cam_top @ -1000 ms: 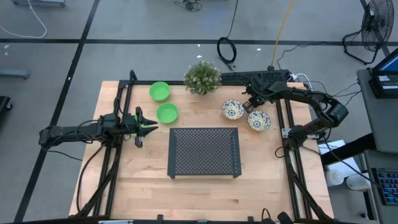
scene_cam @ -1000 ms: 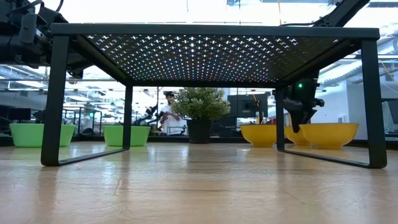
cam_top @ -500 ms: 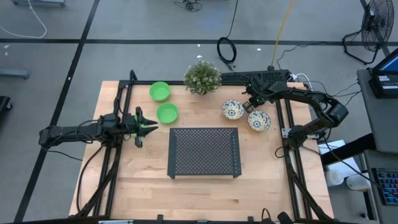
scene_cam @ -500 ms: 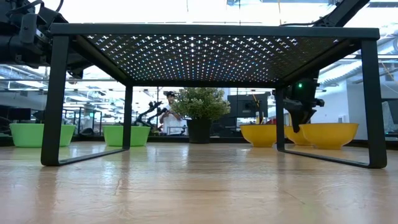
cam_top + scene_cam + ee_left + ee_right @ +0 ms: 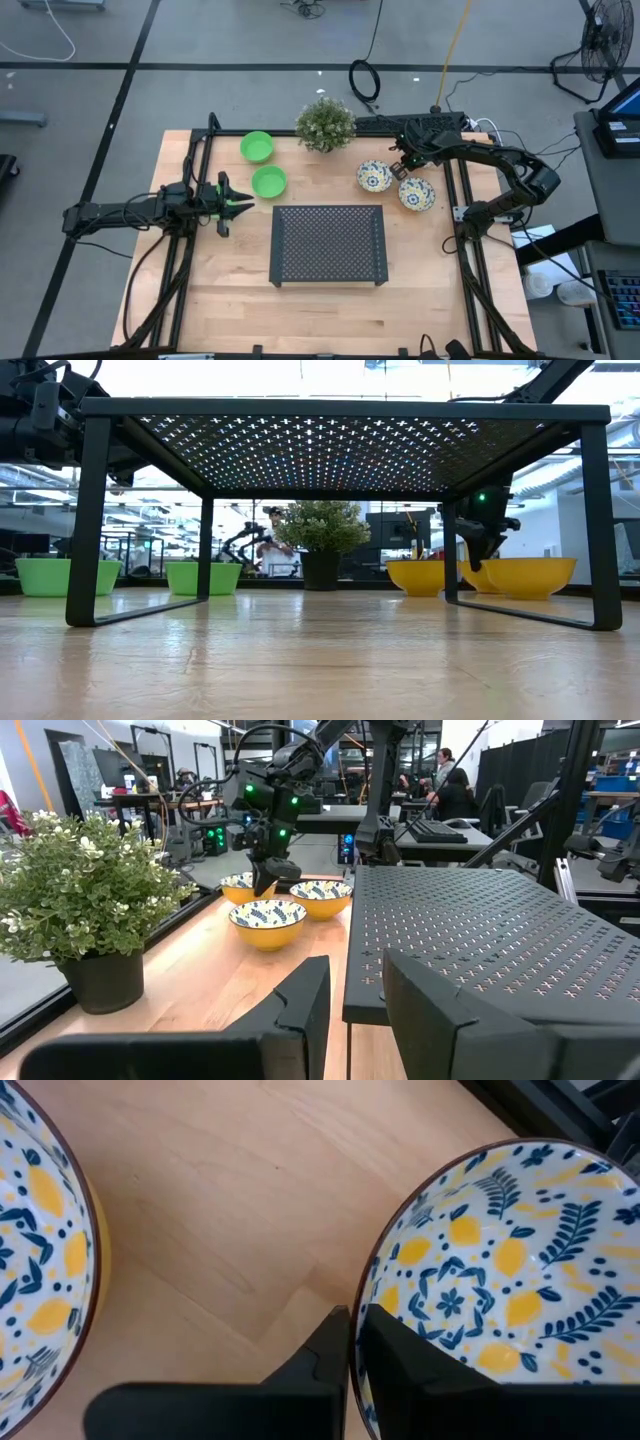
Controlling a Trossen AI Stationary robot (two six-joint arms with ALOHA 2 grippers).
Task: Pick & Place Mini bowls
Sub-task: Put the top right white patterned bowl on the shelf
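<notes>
My right claw (image 5: 352,1342) pinching the rim of a white, blue-and-yellow floral round bowl (image 5: 500,1270) on the wooden tabletop (image 5: 230,1210).

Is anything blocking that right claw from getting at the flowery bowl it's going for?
No, nothing visible. The right tool already straddles the patterned bowl's rim, one finger inside and one outside, nearly shut on it.

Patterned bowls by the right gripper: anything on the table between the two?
Only the right gripper itself, closing on the rim of one patterned bowl; otherwise bare wood to the other bowl. Clearest in the right wrist view.
</notes>
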